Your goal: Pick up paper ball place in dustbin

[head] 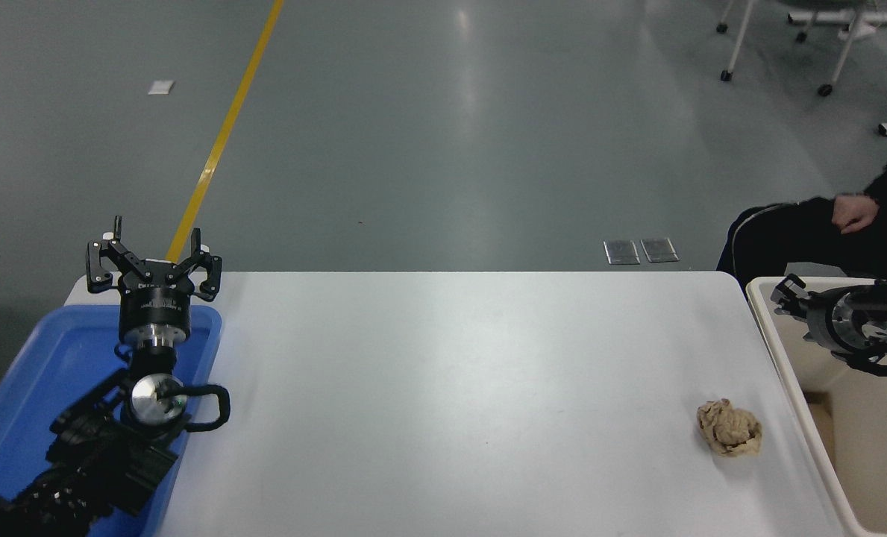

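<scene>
The tan-brown paper ball (pixel 729 427) lies on the white table (pixel 450 373) near its right edge. The cream-beige dustbin (pixel 794 388) stands just right of the table. My right gripper (pixel 786 297) comes in from the right edge and hovers over the dustbin's far left corner, above and behind the ball, pointing left. Nothing shows in it. My left gripper (pixel 154 257) is parked at the lower left, open and empty, above the far end of a blue tray.
The shallow blue tray (pixel 55 350) sits at the table's left end under the left arm. A person in dark clothes (pixel 786 239) sits beyond the dustbin, with a hand (pixel 853 212) resting on a knee. Chair legs stand at the far right.
</scene>
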